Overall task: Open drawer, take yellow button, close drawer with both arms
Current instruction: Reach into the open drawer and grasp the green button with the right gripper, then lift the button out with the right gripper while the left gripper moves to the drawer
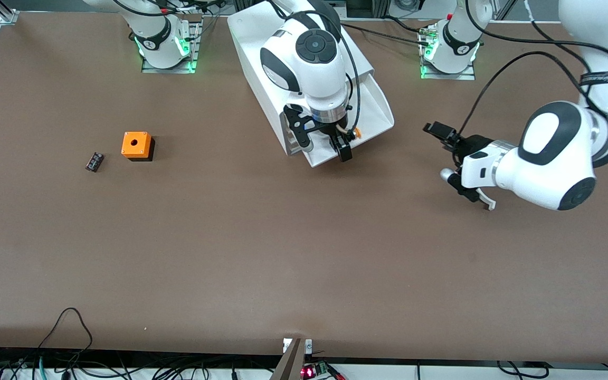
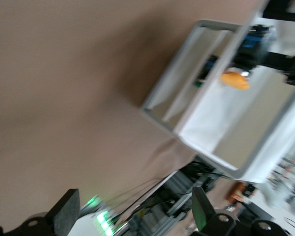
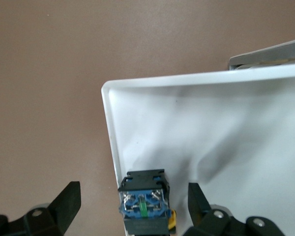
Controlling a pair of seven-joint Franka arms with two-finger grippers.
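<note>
Brown table (image 1: 262,253), drawer (image 1: 372,113) pulled out; right tool (image 1: 335,142) spread over button (image 3: 143,204); left tool (image 1: 459,169) spread.

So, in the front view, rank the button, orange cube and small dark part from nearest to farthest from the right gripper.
1. Button: in the open drawer, right beside the right gripper.
2. Orange cube: toward the right arm's end of the table.
3. Small dark part: farther toward that end.
</note>
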